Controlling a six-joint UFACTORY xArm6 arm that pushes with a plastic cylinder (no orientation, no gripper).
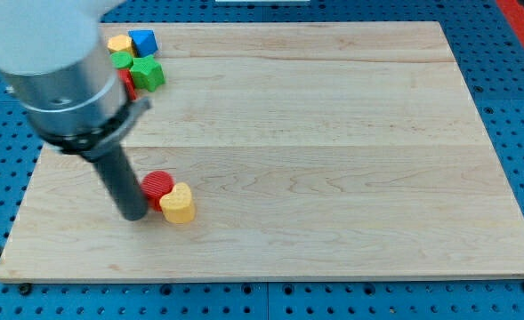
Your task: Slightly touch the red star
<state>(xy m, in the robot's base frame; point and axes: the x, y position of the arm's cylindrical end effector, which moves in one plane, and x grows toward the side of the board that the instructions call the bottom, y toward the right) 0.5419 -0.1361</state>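
Tip parked way off from the red star

My tip [135, 216] is seen beside a red round block [157, 186]; the red star-shaped block [128, 85], mostly hidden, probably sits in the top-left cluster.

Pale wooden board [333, 142], red cylinder [157, 186] touching yellow heart [179, 204], block cluster [135, 60] at upper-left corner

No readable text, labels or numbers anywhere.

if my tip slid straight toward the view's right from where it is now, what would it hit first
Most likely the red round block, just right of my tip; the yellow block sits just beyond it, so your tip might brush it too. Depth is unclear.
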